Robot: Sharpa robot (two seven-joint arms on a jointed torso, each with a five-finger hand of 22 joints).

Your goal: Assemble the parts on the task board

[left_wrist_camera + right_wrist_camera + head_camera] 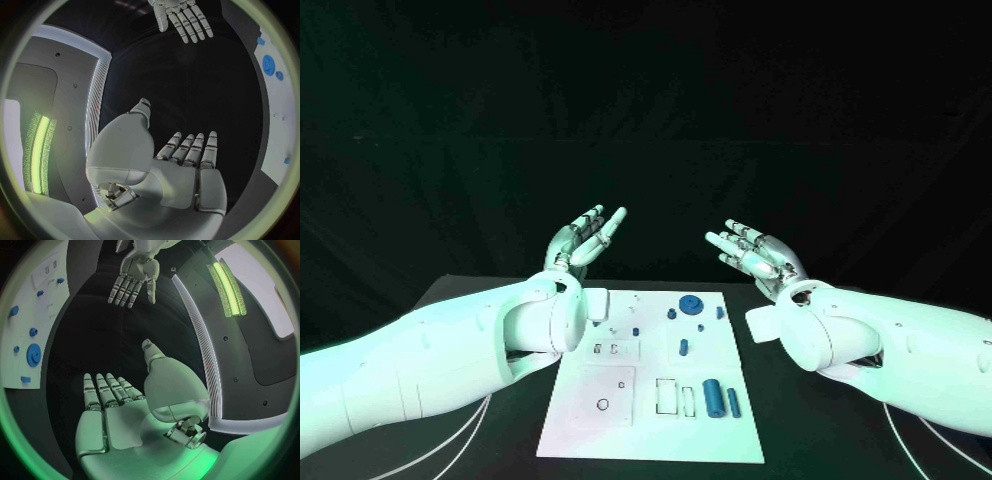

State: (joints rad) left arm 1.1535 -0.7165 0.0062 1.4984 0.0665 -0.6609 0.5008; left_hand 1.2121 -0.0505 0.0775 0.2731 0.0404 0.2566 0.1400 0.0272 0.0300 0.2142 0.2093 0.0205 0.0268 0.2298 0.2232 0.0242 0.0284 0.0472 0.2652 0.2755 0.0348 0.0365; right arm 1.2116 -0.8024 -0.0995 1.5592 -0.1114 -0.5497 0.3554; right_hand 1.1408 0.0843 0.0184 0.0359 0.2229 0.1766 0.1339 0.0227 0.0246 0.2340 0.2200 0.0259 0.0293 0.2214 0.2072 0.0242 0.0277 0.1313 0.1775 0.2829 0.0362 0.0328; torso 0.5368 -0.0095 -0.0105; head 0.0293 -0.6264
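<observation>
my left robot hand (584, 238) + right robot hand (756, 251): raised, fingers spread, holding nothing | task board (625, 410) below on tabletop (473, 290) (blue parts (691, 304) on it)

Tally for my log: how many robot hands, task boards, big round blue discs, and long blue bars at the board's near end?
Robot hands: 2, the left robot hand and the right robot hand
Task board: 1
Big round blue disc: 1
Long blue bars: 2, the thick bar and the thin bar
Total: 6
The smaller blue parts are too small to count.
</observation>
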